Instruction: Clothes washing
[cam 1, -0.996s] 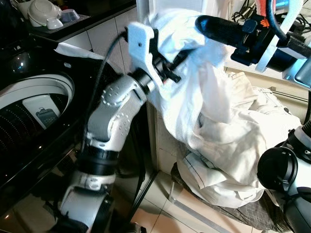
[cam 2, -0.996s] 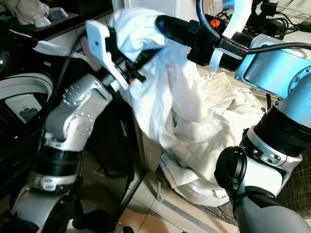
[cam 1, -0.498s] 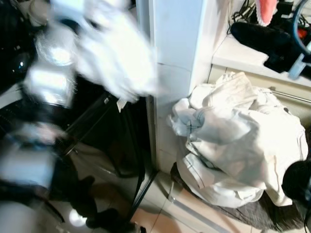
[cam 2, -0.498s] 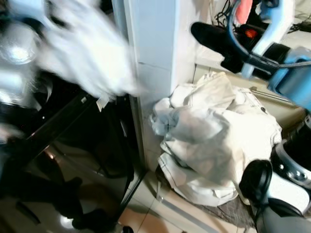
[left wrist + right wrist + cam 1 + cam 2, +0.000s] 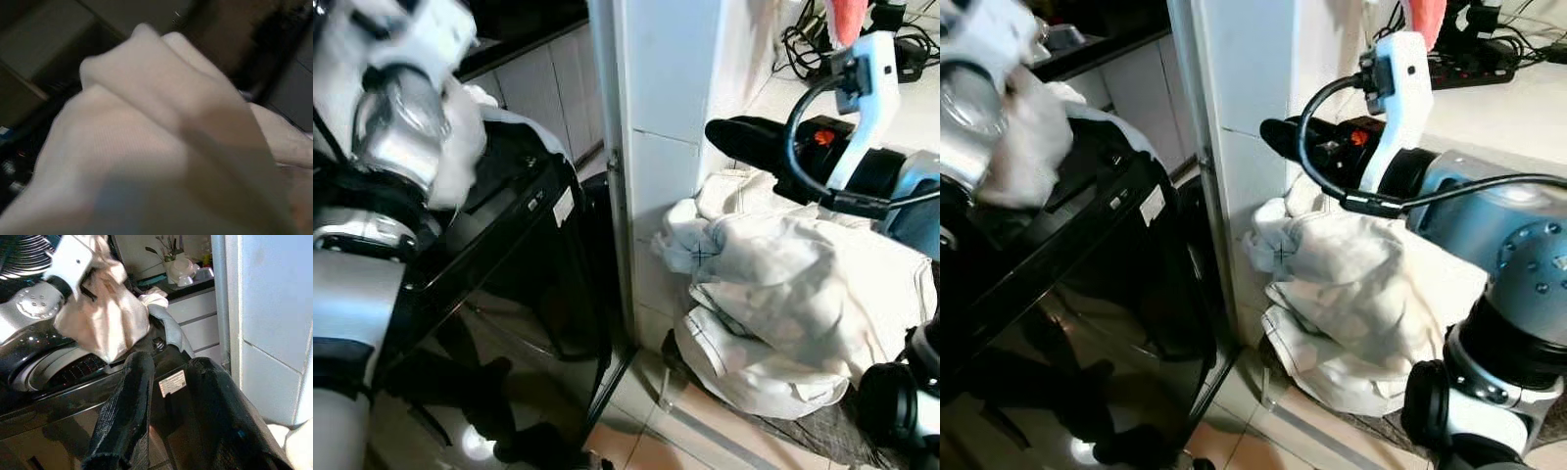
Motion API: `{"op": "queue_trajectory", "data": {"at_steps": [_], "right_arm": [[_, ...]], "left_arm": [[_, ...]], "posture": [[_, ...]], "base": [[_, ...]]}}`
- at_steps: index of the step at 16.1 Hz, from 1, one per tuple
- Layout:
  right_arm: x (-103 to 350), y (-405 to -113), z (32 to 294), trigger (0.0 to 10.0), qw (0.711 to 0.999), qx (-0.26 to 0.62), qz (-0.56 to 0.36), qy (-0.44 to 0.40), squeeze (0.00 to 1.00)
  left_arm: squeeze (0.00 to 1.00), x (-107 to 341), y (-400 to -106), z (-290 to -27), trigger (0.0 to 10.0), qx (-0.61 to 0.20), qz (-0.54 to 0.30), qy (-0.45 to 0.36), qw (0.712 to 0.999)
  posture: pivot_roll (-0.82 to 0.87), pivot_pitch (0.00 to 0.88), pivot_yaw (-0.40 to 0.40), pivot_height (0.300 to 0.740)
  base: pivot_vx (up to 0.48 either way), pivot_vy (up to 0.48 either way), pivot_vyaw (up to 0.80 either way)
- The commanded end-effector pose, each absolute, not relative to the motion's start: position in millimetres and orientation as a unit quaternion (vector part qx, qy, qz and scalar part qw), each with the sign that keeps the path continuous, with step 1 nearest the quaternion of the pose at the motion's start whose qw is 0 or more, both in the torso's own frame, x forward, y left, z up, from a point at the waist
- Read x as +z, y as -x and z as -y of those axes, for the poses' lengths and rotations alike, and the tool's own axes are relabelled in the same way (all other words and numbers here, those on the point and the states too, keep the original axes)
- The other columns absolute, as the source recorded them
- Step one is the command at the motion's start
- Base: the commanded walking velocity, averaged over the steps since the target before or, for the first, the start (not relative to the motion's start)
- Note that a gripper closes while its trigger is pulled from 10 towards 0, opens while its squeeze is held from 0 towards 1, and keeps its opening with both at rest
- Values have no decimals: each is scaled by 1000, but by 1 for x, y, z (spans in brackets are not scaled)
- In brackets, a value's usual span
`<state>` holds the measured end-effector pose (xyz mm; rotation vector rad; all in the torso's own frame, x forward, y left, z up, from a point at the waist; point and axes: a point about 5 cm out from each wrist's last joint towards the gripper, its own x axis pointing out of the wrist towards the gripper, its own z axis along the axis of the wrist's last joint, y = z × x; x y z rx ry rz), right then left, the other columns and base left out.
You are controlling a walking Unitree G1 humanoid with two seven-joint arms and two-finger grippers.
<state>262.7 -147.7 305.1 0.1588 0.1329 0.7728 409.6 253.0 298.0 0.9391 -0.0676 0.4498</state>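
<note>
Washer [image 5: 73, 367] drum beneath left hand's [image 5: 83, 281] garment [image 5: 110, 320]

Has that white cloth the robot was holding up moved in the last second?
Yes. The white cloth went with the left gripper leftwards, away from the white tiled pillar, over the black washing machine.

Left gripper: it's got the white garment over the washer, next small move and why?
Probably lower and release: the left gripper holds the white garment bunched above the washer drum, so it should drop in. The right gripper is open, the laundry pile waits.
</note>
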Motion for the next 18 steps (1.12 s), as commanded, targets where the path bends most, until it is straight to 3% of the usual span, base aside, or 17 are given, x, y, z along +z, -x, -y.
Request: {"op": "queue_trajectory", "data": {"at_steps": [1,6,10,14,16,18], "right_arm": [[303,-260,144,10000,921,379,-65,-69,0],[293,-260,140,10000,919,380,-84,-64,0],[290,-260,137,10000,915,388,-90,-64,0],[288,-261,133,10000,910,399,-95,-66,0],[287,-261,128,10000,902,414,-104,-67,0],[287,-263,124,10000,895,427,-110,-66,0]], "left_arm": [[1000,305,-410,-257,10000,214,26,-445,869],[1000,282,-409,-267,10000,175,-69,-426,885],[1000,267,-406,-277,10000,135,-144,-451,871],[1000,248,-402,-279,10000,100,-155,-258,948],[1000,244,-393,-296,10000,122,-159,-209,957],[1000,241,-380,-320,10000,156,-181,-251,938]], "posture": [[-106,0,120,740],[-89,0,103,740],[-74,0,93,740],[-67,0,87,740],[-22,0,29,740],[-1,0,6,740]], "base": [[0,0,0],[0,0,0],[0,0,0],[0,0,0],[0,0,0],[0,0,0]]}}
